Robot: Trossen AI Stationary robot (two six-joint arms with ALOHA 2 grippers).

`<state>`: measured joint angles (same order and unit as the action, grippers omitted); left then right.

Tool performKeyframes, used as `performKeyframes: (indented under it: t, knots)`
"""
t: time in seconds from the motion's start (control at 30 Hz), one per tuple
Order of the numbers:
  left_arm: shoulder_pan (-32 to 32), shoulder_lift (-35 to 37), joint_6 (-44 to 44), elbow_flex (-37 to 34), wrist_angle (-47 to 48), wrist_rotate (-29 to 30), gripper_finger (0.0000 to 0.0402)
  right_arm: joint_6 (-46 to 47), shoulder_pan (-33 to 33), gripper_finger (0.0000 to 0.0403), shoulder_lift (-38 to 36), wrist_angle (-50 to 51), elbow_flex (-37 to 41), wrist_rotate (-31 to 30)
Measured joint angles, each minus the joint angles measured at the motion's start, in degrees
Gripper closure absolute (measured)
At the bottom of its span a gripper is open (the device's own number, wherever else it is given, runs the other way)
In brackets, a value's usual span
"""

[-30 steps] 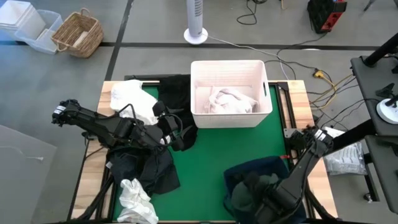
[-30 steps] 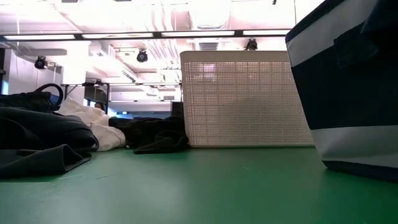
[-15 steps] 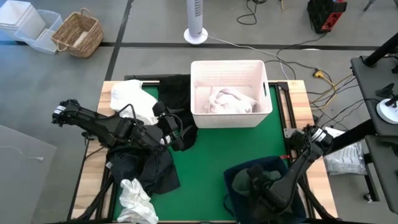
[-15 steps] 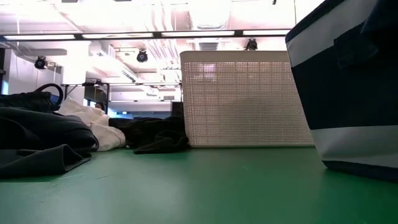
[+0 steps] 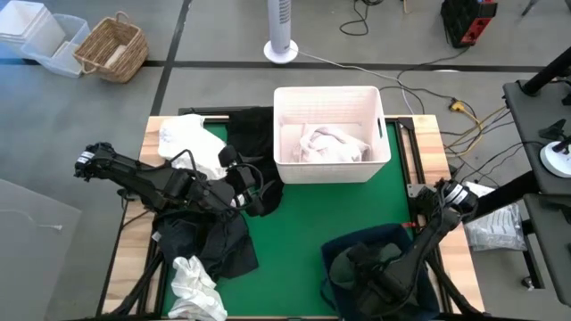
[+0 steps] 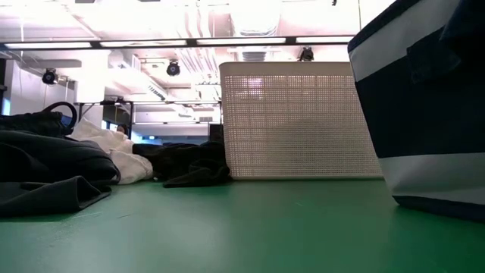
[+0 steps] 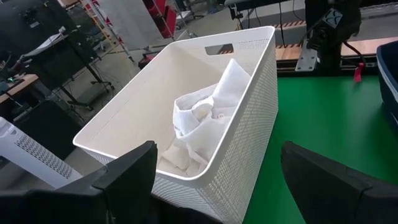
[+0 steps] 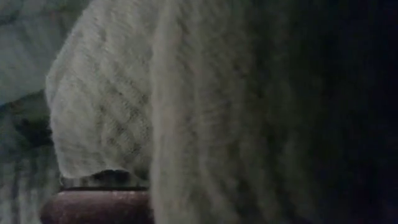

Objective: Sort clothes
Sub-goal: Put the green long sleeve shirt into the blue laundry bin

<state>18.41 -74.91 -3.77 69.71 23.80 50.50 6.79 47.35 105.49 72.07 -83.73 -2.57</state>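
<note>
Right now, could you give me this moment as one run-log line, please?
left gripper: open, beside white bin | right gripper: shut, down in navy bin among dark clothes

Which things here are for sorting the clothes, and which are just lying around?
For the job:
- crumpled white cloth inside the white perforated plastic bin
- white garment on the table's left
- black garments near the left arm
- dark green garment in the dark navy fabric bin

Just lying about:
- woven wicker basket
- white standing fan
- clear plastic boxes

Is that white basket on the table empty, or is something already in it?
Not empty. The white basket holds crumpled white clothing lying loosely on its bottom, well below the rim, so most of the basket is unfilled.
</note>
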Motion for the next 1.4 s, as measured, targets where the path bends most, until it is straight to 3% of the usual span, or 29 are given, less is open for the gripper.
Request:
performKeyframes:
  t: [0.2,0.57,0.8,1.07,1.4]
  knots:
    - [0.0,0.0,0.0,0.0,0.0,0.0,0.0087,8.1,-0.7,0.0349,-0.4,0.0,0.2,-1.8]
    - [0.0,0.0,-0.4,0.0,0.3,0.0,0.0087,18.3,-1.3,0.0206,-5.8,0.2,0.0,-2.0]
    - [0.0,0.0,-0.8,0.0,0.9,0.0,0.0087,23.9,-1.3,0.0144,-10.1,1.1,0.0,-1.9]
    - [0.0,0.0,-0.9,0.0,1.1,0.0,0.0087,30.2,-1.3,0.0120,-15.1,1.4,0.0,-1.4]
    - [0.0,0.0,-0.9,0.0,1.1,0.0,0.0087,34.5,-1.3,0.0140,-21.5,1.5,0.0,1.5]
